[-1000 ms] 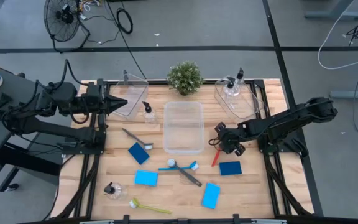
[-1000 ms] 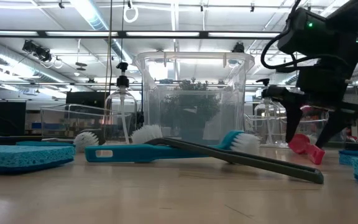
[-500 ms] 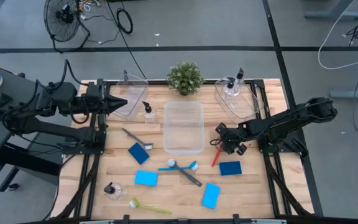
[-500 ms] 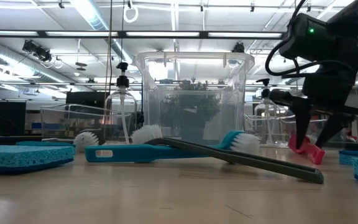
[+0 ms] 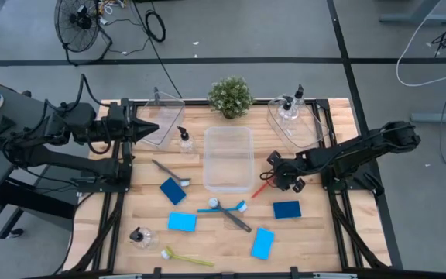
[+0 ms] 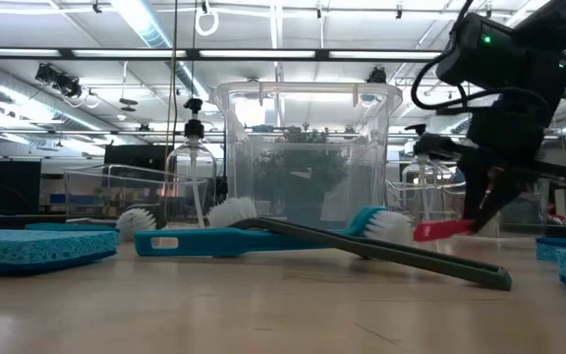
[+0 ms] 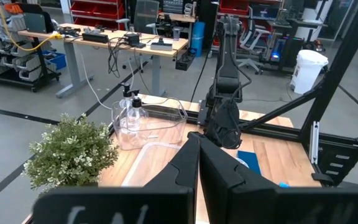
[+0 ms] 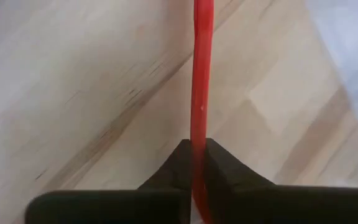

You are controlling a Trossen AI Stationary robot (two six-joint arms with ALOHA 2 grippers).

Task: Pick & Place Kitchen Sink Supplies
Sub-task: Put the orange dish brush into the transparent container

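My right gripper point(image 5: 278, 181) is at the table's right, beside the central clear bin point(image 5: 228, 158), shut on a thin red brush point(image 5: 261, 188). The brush's handle shows level and low over the wood in the low view point(image 6: 444, 230). My left gripper point(image 5: 150, 128) hovers shut over the left clear bin point(image 5: 163, 120), holding nothing. Blue sponges point(image 5: 286, 209) point(image 5: 262, 243) point(image 5: 182, 222), a blue brush point(image 5: 223, 208), grey brushes point(image 5: 169, 172) and a yellow-green brush point(image 5: 186, 257) lie flat on the table. A pump bottle point(image 5: 183, 141) stands upright. My right gripper pinches the red brush's thin handle point(image 8: 199, 134) between its two fingers point(image 8: 219, 163). They come from above, slanting down. The handle runs out ahead of them toward the central bin, about level point(image 6: 430, 232). Whether its free end touches the wood, I cannot tell.
A potted plant point(image 5: 231, 97) stands at the far edge. The right clear bin point(image 5: 296, 122) holds pump bottles. Another pump bottle point(image 5: 139, 236) stands near the front left. Bare wood lies at the front right, between the sponges and the table's edge.
My right gripper has shut on the red brush without shifting place. The brush has turned about: its free end has swung toward the central bin, and in the low view it now lies level where it stood slanted before.
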